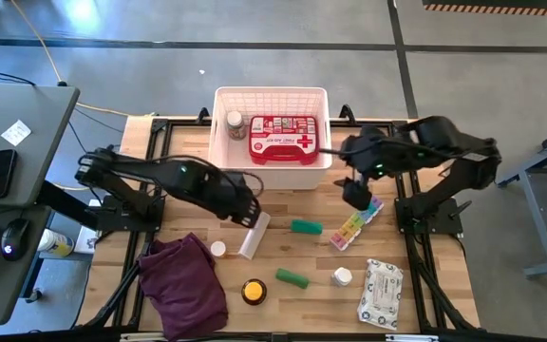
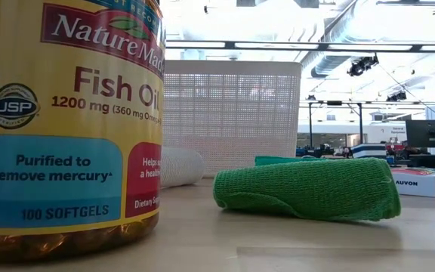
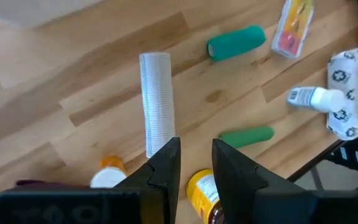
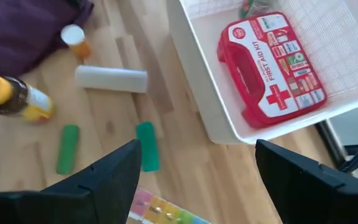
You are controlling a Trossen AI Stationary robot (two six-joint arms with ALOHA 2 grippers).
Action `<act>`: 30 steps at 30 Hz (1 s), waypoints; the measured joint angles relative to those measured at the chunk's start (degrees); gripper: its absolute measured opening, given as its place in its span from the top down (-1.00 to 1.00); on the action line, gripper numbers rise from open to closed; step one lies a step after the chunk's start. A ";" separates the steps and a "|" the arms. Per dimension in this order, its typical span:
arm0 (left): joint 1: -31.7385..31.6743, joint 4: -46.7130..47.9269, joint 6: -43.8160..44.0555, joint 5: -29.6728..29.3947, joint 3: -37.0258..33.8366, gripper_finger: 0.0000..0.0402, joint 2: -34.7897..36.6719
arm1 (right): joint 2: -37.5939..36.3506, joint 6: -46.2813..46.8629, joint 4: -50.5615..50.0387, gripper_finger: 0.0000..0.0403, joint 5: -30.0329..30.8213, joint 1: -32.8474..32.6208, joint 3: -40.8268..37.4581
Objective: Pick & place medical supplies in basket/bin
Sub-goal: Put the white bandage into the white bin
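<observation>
The basket (image 1: 224, 142) sits at the table's 12 o'clock edge, holding the red first-aid case (image 1: 283, 139) with a brown bottle (image 1: 235, 125) just at the case's 9 o'clock. The remaining supplies lie on the wood. A white roll (image 1: 254, 234) rests near the table's middle, with a small orange vial (image 1: 218, 249) at its 8 o'clock and the fish-oil bottle (image 1: 253, 291) toward 6 o'clock. One green roll (image 1: 306, 226) lies at the white roll's 3 o'clock, and a second green roll (image 1: 292, 277) is beside the fish-oil bottle. The pill organiser (image 1: 356, 223) lies at 3 o'clock of the first green roll, with a white bottle (image 1: 342, 276) and the wipes pack (image 1: 380, 294) toward 5 o'clock.

The left gripper (image 1: 246, 215) hovers over the white roll's far end, fingers parted by a narrow gap and empty. The right gripper (image 1: 357, 193) hangs above the pill organiser's end, spread wide, gripping nothing. A purple cloth (image 1: 186, 282) lies at 7 o'clock.
</observation>
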State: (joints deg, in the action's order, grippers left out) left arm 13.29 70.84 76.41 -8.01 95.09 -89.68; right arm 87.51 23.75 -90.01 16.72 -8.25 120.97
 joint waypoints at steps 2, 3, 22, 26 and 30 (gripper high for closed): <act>0.72 -0.63 -0.32 -0.90 0.02 0.37 -1.81 | -1.64 1.49 -0.01 -0.51 -0.25 -0.34 0.00; 0.79 -0.69 -1.08 -0.92 0.02 0.37 -2.77 | -2.59 1.76 -0.05 -0.51 0.11 -0.74 0.00; -3.19 -1.53 -3.84 6.40 0.07 -0.85 -18.50 | -9.37 9.23 -0.02 -0.51 9.63 -4.14 0.04; -3.96 -2.65 -4.32 7.75 0.04 -0.87 -21.31 | -9.21 7.38 -0.01 -0.51 10.22 -4.06 0.04; -5.50 -3.53 -4.58 7.87 0.02 -0.80 -23.66 | -9.21 5.99 -0.02 -0.51 9.76 -3.76 0.04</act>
State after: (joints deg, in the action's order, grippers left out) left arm 7.78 67.31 71.83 -0.14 95.11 -113.35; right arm 78.30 29.74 -90.03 26.48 -12.01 121.01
